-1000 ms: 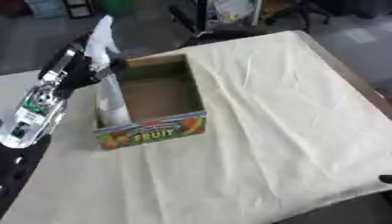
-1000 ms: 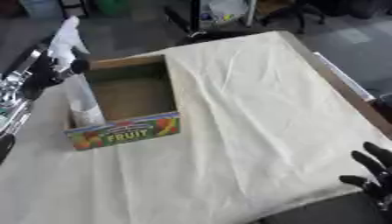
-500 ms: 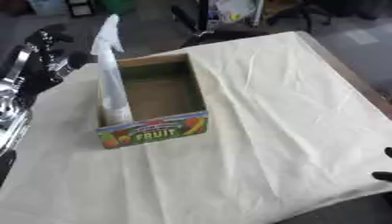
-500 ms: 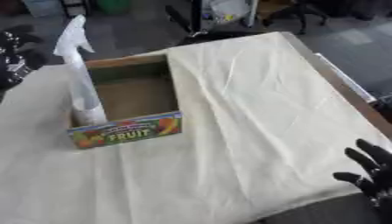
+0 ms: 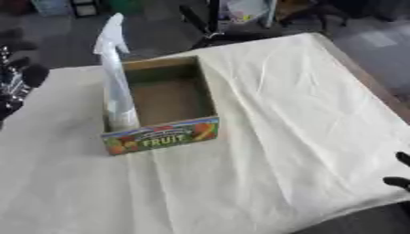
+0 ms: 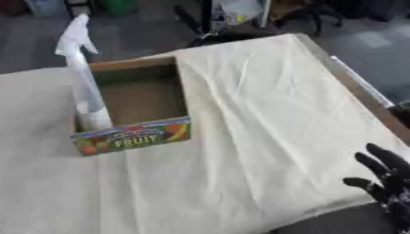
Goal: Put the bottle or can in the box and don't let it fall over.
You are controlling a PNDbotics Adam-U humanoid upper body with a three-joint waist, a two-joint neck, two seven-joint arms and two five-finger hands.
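Black hands with silver fittings, seen only at the edges.

At about nine o'clock in the left eye view, the left hand (image 5: 14,84) showed as blurred black, rounded finger segments with silver-grey metal parts between them. At about four o'clock in the right eye view, the right hand (image 6: 390,183) was matte black, its fingers slim and round-tipped, with faint pale flecks along its lower part. No cables, screws or markings could be made out.

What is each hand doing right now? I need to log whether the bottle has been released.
Left hand: off the spray bottle; fingers cannot be told.
Right hand: open, holding nothing.
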